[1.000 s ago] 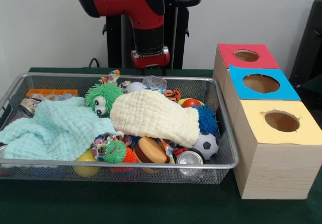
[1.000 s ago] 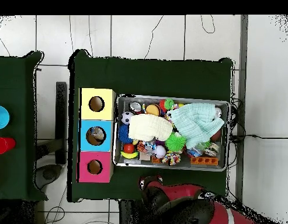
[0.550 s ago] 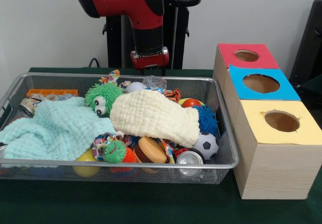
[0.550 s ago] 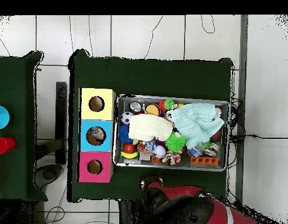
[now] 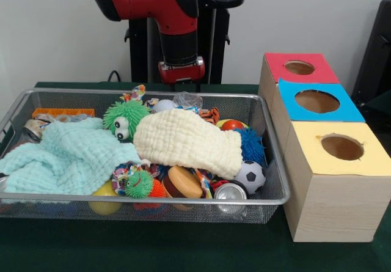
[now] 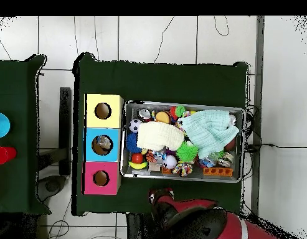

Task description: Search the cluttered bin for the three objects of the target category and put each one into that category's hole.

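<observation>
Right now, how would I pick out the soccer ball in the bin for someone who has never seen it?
Start at the wire mesh bin and go to its front corner nearest the yellow-topped box. The soccer ball sits there beside a silver can; it alone is white with black patches.

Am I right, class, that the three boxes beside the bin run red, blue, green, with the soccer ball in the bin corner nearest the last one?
Not quite: in the front view the last box is yellow, not green. The soccer ball does sit in that corner of the bin.
</observation>
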